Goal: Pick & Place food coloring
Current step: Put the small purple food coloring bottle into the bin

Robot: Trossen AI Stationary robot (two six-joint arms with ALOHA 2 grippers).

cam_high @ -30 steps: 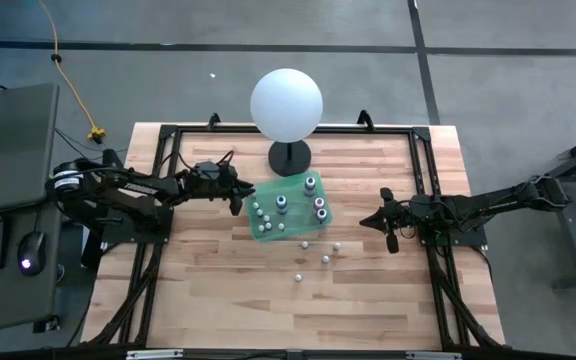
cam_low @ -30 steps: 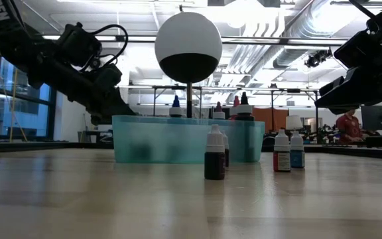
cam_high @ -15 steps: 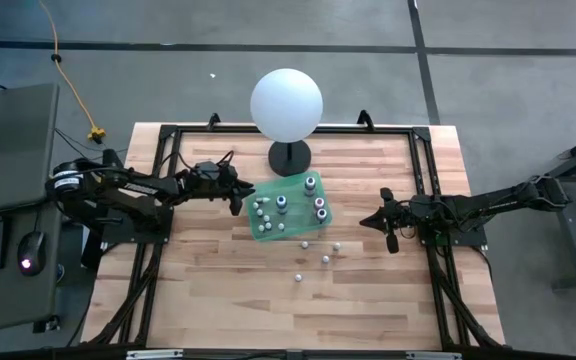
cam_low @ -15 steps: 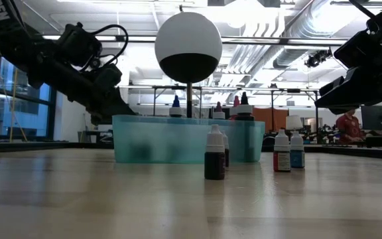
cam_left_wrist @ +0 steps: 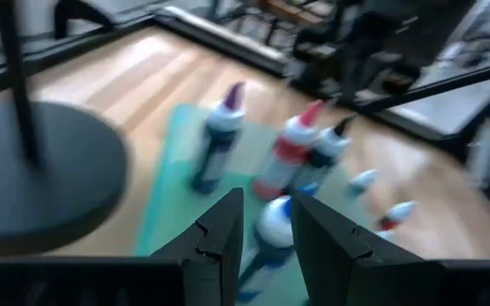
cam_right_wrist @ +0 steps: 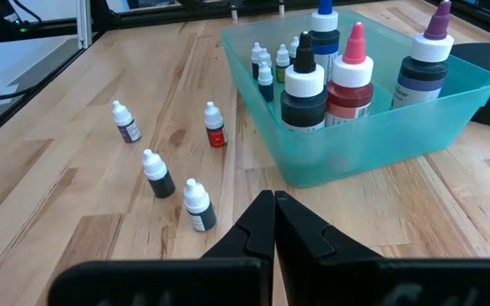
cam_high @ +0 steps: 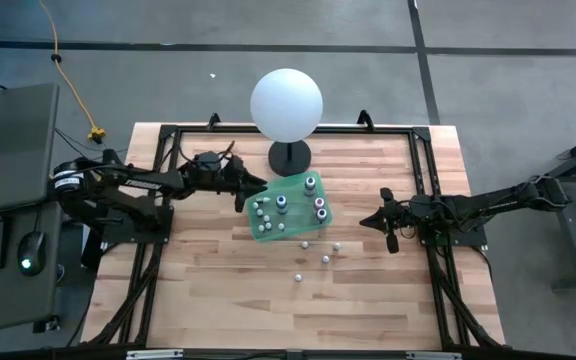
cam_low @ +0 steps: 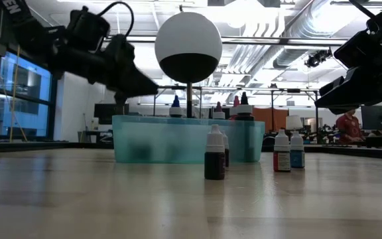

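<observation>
Four small food coloring bottles (cam_right_wrist: pixel 170 160) stand loose on the worktop (cam_high: pixel 208 290), just beside the teal bin (cam_high: pixel 290 206), in which larger bottles and a few small ones are kept. The left tool (cam_high: pixel 244 186) is held above the bin's rim, its jaws partly apart with nothing gripped; the right tool (cam_high: pixel 389 225) is closed and empty, nearer the loose bottles. One bottle is best approached from above, with neighbours left clear.

Open tabletop (cam_high: pixel 218 270) near small bottles (cam_high: pixel 313 256); bin (cam_high: pixel 290 209), sphere stand (cam_high: pixel 289 157) block behind.
</observation>
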